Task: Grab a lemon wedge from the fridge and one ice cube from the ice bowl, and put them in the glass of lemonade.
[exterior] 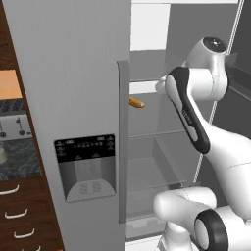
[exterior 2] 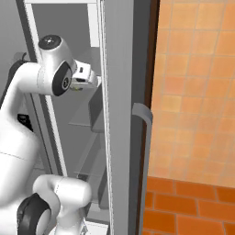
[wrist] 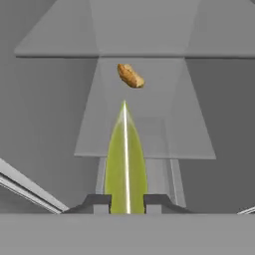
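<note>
Hand view shows the gripper [wrist: 126,201] clamped on the lemon wedge [wrist: 125,159] inside the open fridge [exterior: 73,73], short of the orange food [wrist: 131,75] on its shelf, so I'd judge the lemonade drop and ice cube remain.

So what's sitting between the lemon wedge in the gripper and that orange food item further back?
Nothing: in the hand view, only bare grey shelf separates the lemon wedge from the orange food item.
</note>
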